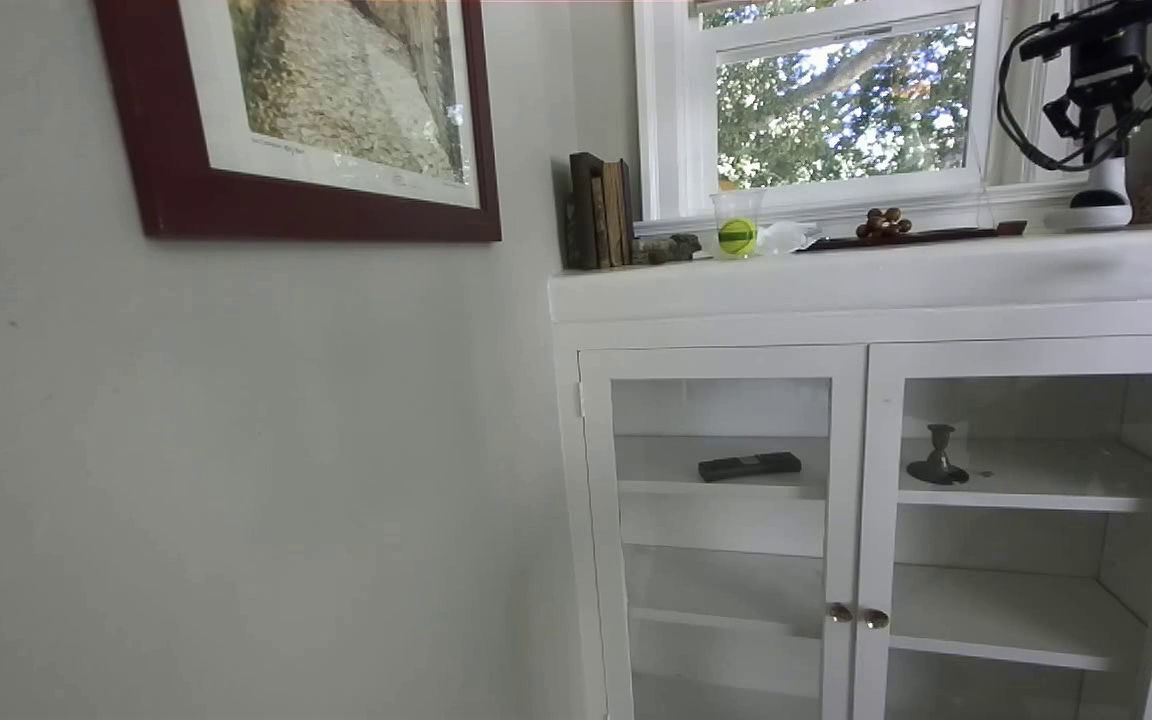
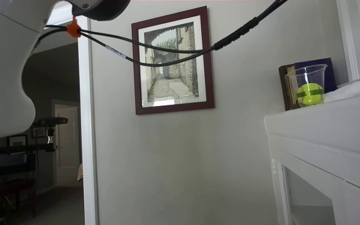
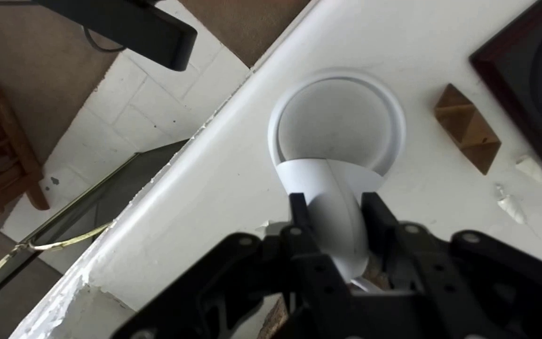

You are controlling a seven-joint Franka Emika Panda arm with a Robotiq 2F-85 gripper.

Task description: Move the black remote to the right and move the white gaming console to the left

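Grey wall (image 1: 286, 420) and a framed picture (image 1: 336, 100) fill the left of an exterior view, with a window (image 1: 841, 110) and white ledge (image 1: 836, 272) to the right. Books (image 1: 604, 215) stand leftmost on the ledge, then, seen in both exterior views, a clear cup (image 1: 734, 207) with a yellow ball (image 1: 736, 237) inside. Lower, behind the left glass door (image 1: 721, 362) of the cabinet (image 1: 716, 332), a remote (image 1: 749, 466) lies on a shelf (image 1: 656, 465), long axis side to side; whether it is the one meant I cannot tell. Next come beads (image 1: 884, 223), in or beside a dark tray (image 1: 941, 238), unclear which; lower and further right, inside the cabinet, a candlestick (image 1: 939, 458). Past the tray lies a wood block (image 3: 471, 127). Far right is the white piece I take for the console (image 3: 332, 176). It stands upright, long axis up to the gripper (image 3: 334, 200) directly above, whose fingers (image 3: 299, 207) sit narrow against both its sides; it looks held, though whether it touches the ledge is unclear. Going left would, I judge, call for lifting it over block and tray.
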